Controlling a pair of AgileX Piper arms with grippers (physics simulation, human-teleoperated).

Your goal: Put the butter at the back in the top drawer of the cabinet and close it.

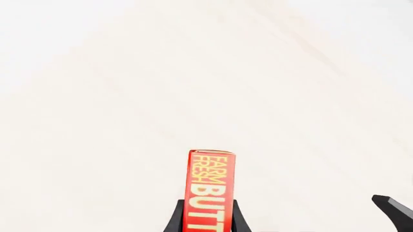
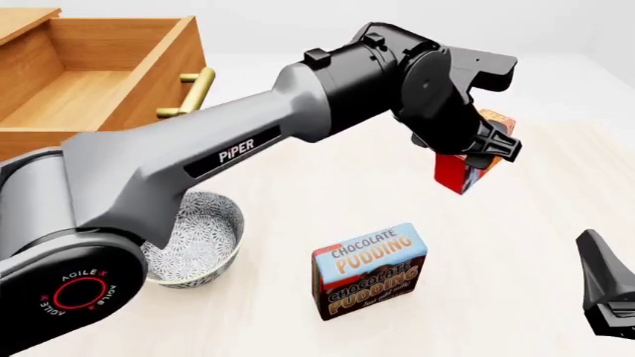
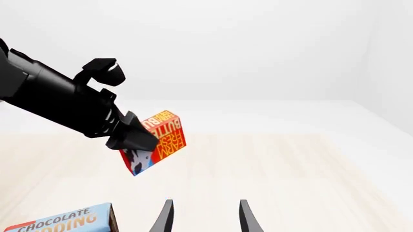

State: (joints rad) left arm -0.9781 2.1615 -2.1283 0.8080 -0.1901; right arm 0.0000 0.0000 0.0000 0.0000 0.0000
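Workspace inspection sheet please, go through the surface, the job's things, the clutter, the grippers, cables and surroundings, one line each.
Surface: pale wooden table.
Job's things: butter held in the air above the table; top drawer open and empty as far as seen; rest of the cabinet out of frame.
Clutter: chocolate pudding box standing on the table; patterned bowl beside it, towards the drawer.
Grippers: left gripper shut on the butter; right gripper open, holding nothing, low over the table.
Cables: nothing seen.
Surroundings: plain white background, nothing else seen.
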